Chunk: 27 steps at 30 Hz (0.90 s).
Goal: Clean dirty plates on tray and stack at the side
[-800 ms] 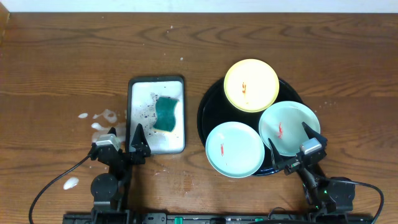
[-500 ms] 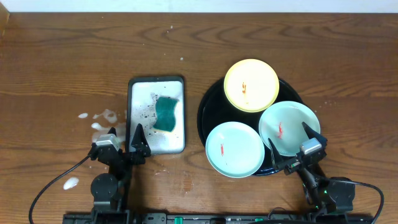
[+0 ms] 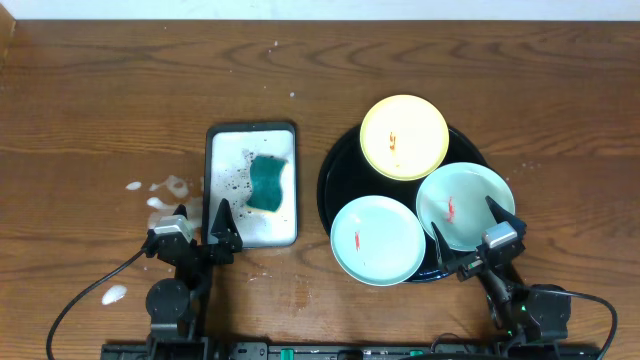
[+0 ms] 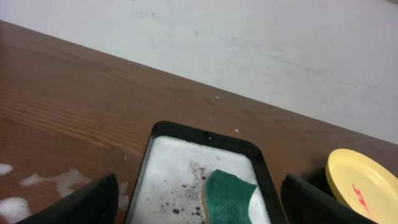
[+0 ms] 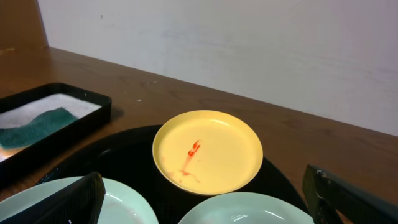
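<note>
A yellow plate (image 3: 404, 137) (image 5: 208, 149) and two mint green plates, one at the front left (image 3: 378, 240) (image 5: 74, 205) and one at the right (image 3: 462, 205) (image 5: 261, 210), lie on the round black tray (image 3: 335, 165) (image 5: 118, 162). Each has a red smear. My left gripper (image 3: 212, 225) (image 4: 199, 205) is open and empty at the near end of the white soapy tray. My right gripper (image 3: 465, 240) (image 5: 205, 205) is open and empty over the near edge of the right mint plate.
A rectangular dark-rimmed tray (image 3: 225, 135) (image 4: 161, 134) holds white foam and a green sponge (image 3: 267, 183) (image 4: 229, 198). Foam blobs (image 3: 165, 190) lie on the wood left of it. A pale wall (image 5: 249, 37) stands behind the table.
</note>
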Tool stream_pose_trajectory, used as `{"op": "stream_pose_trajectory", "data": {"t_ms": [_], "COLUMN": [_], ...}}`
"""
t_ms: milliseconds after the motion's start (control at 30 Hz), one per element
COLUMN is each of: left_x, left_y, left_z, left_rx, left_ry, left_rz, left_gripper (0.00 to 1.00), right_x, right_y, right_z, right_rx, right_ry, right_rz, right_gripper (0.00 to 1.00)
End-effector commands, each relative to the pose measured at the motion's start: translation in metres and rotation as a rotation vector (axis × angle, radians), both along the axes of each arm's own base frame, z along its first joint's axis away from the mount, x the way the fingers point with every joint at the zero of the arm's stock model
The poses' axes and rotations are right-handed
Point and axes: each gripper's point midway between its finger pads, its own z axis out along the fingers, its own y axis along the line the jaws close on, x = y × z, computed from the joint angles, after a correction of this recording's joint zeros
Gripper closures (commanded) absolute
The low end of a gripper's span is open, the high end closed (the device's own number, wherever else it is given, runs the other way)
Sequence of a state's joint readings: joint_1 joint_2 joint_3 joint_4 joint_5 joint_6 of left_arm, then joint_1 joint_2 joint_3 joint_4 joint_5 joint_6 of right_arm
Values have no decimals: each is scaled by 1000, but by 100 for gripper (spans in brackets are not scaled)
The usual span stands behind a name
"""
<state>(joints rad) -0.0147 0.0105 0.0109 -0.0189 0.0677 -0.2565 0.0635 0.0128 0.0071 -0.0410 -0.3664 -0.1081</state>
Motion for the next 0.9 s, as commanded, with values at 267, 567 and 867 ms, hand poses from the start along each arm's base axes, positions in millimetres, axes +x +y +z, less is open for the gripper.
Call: {"op": "stream_pose_trajectory", "data": {"t_ms": [267, 567, 867], "left_x": [-1, -1, -1], "left_y": [0, 0, -4], "left_z": [-15, -15, -14], "left_rx": [19, 20, -23], "left_ry": [53, 53, 53], "left_rz": [-6, -6, -22], "left_gripper": [17, 17, 16], "right_x": [1, 1, 0], "right_y": [-1, -1, 0], "right_z": [-2, -2, -2], "right_rx": [-5, -5, -4], "right_ry": [4, 4, 4], "right_rz": [-6, -6, 1], "right_gripper": [1, 1, 1]}}
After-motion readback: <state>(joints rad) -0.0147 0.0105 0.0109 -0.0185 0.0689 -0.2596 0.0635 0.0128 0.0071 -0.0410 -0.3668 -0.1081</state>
